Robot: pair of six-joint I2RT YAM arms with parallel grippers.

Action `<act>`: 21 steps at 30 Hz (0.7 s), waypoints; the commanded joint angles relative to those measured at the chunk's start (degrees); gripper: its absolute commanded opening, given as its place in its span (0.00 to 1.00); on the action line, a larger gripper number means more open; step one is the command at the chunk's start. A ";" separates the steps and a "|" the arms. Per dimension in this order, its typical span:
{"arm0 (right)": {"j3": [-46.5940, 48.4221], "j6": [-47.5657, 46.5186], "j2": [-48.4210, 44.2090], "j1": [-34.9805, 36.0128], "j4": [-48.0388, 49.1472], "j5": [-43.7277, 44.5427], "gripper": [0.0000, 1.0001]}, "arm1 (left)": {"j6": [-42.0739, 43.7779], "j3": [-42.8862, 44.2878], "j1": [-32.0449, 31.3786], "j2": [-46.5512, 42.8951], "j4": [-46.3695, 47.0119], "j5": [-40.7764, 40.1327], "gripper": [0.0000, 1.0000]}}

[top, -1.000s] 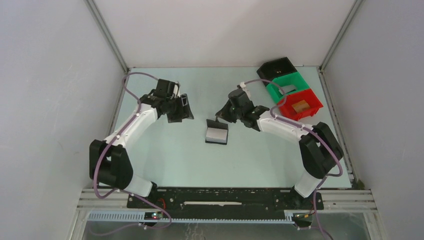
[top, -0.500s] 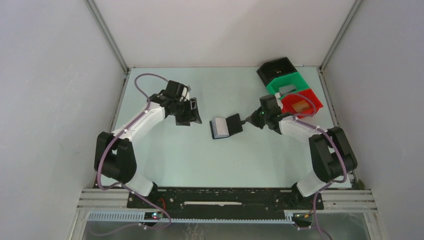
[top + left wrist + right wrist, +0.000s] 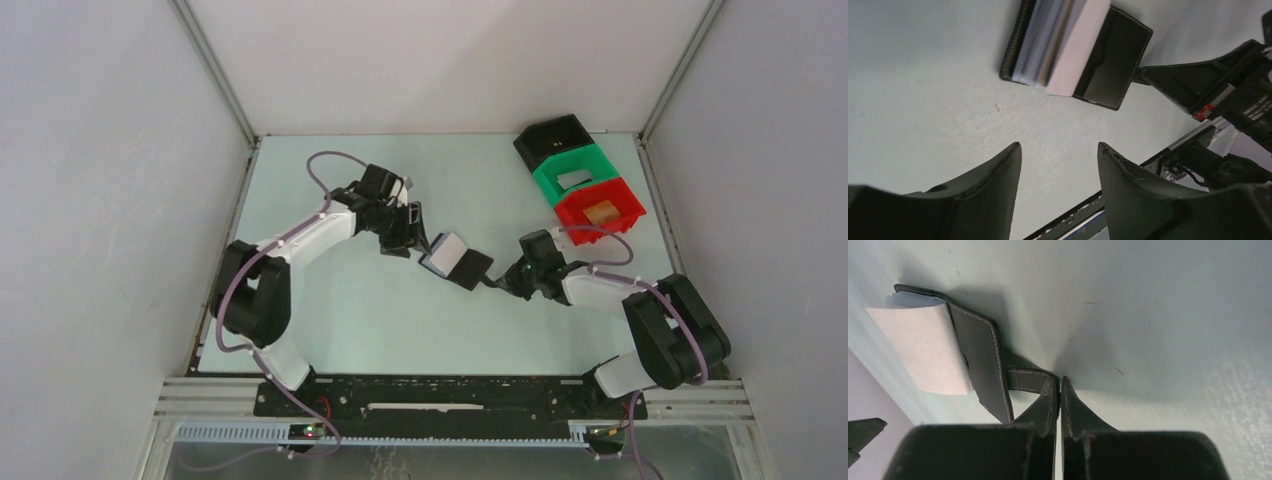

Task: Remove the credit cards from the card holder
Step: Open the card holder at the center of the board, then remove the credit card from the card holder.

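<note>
One card holder [image 3: 470, 268], open flat; credit cards [image 3: 443, 252] stacked, number unclear. Right gripper [image 3: 1059, 385] clenched on closure tab [image 3: 1025, 379]; left gripper [image 3: 1058, 147] spread, now nearer than before.

We looked down from high behind on the whole counter [image 3: 350, 320]; both wrist cameras sat low and close, facing each other across the card holder [image 3: 1118, 65], which all three views shared.
</note>
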 commanded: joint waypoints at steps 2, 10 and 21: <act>-1.44 0.20 0.39 0.87 1.54 1.45 0.00 | -1.64 4.93 -2.19 3.08 5.21 3.36 0.65; -1.33 -0.87 1.39 0.46 2.39 0.62 0.00 | 2.46 11.67 -3.35 9.38 3.37 -1.85 0.77; -1.33 -1.84 0.31 0.48 1.96 0.80 0.00 | 4.06 17.05 -5.64 17.44 1.85 5.22 0.78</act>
